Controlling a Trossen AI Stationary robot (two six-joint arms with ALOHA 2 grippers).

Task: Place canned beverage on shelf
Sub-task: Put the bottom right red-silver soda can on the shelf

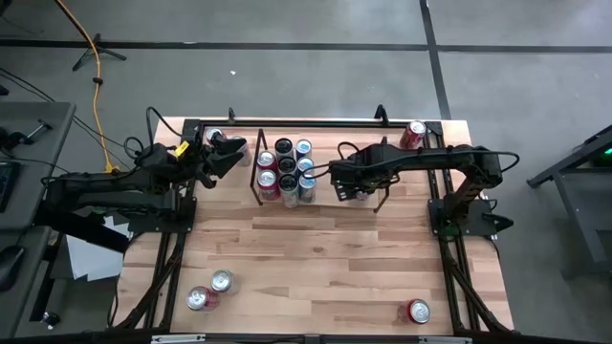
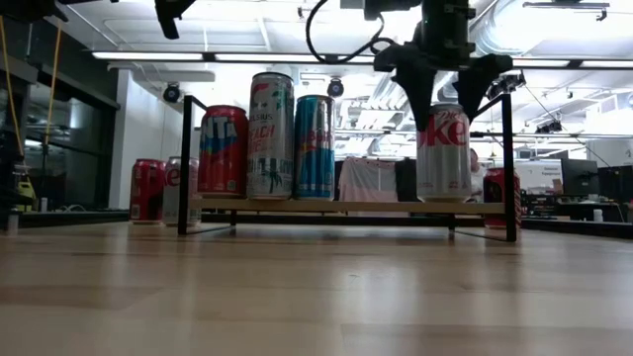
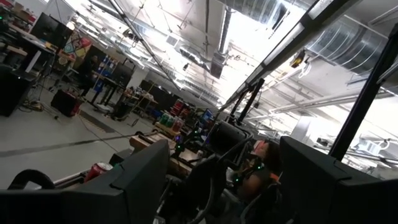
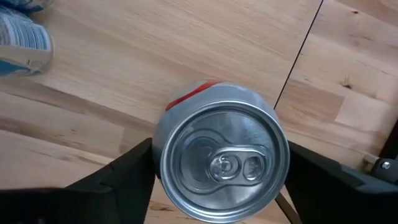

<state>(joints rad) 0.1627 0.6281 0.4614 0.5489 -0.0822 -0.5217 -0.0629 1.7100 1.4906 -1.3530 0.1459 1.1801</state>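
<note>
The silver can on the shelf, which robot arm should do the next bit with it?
Probably the right arm. Its claw already straddles the silver can standing on the shelf. The left claw hangs off to the shelf's other side, empty.

Right arm: reaches from the table's right side across toward the centre, forearm roughly level, wrist bent so the right gripper (image 1: 351, 183) points straight down. In the low view its two dark fingers (image 2: 415, 87) splay downward on either side of a silver can (image 4: 221, 152), close to its sides; contact cannot be confirmed.

Left arm: lies along the table's left rear edge, left gripper (image 1: 229, 151) raised and tilted upward, fingers (image 3: 146, 177) apart, nothing between them.
</note>
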